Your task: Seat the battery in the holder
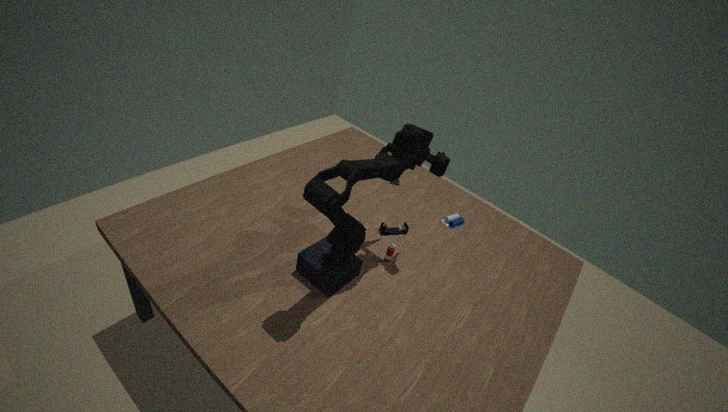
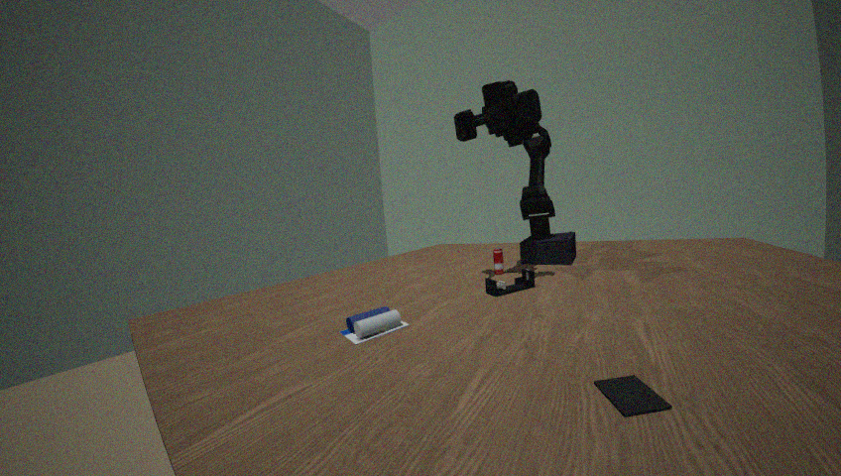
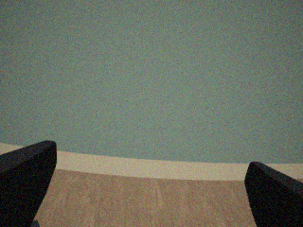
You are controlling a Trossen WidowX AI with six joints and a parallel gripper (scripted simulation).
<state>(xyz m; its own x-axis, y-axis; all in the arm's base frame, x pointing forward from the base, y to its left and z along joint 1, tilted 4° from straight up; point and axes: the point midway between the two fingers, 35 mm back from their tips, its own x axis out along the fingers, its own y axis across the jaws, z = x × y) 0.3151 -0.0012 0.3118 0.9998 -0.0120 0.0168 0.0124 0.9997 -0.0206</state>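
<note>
Grey-green walls surround a wooden desk (image 1: 459, 316) on a tan floor. Near the arm's base (image 2: 563, 240), a red battery (image 2: 498, 260) stands upright on the desk, outside the black holder (image 2: 511, 284), which sits just beside it, apart from it and with nothing in its cradle. Well away from both, a white cylinder (image 2: 377, 322) and a blue cylinder (image 2: 364, 315) lie side by side on a small white pad. A flat dark square (image 2: 631, 395) lies alone nearer the exterior camera. High above the desk, the arm's jaws stand spread wide and grasp nothing, their dark fingers framing the wrist view, with only bare desk low between them.
</note>
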